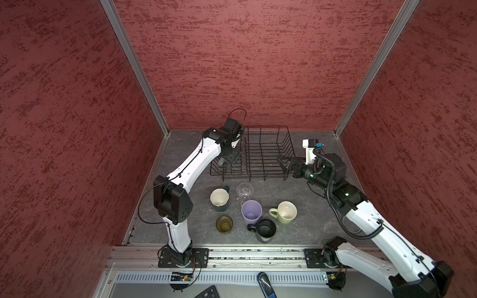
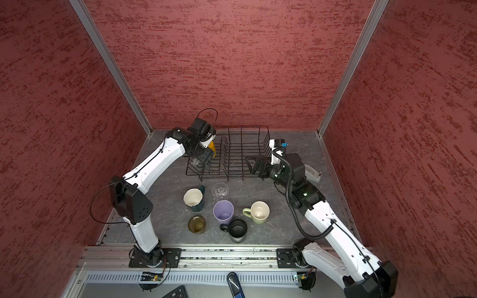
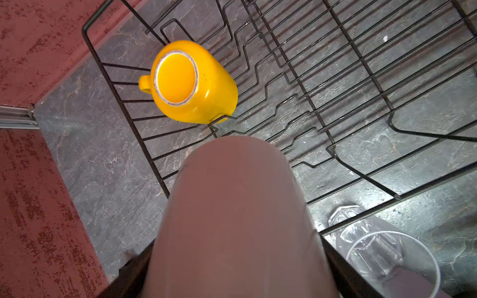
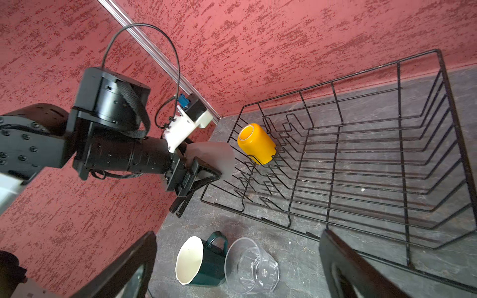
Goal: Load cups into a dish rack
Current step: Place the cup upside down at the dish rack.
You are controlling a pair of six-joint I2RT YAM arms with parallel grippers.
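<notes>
The left gripper [image 4: 204, 169] is clamped on the grey mug [image 3: 232, 219] over the left end of the dish rack [image 4: 332, 82], where the yellow mug [image 3: 196, 85] sits bottom-up and tilted in the far corner. The right gripper [image 1: 284, 164] hangs at the rack's right end, jaws apart. In front of the rack stand the teal mug [image 1: 219, 200], clear glass [image 1: 244, 191], lilac tumbler [image 1: 251, 212], pale green mug [image 1: 284, 212], black mug [image 1: 265, 229] and amber glass [image 1: 224, 224].

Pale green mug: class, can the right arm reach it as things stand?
Probably yes: the right tool is open and empty, and the pale green mug stands nearest that arm, nothing between.
</notes>
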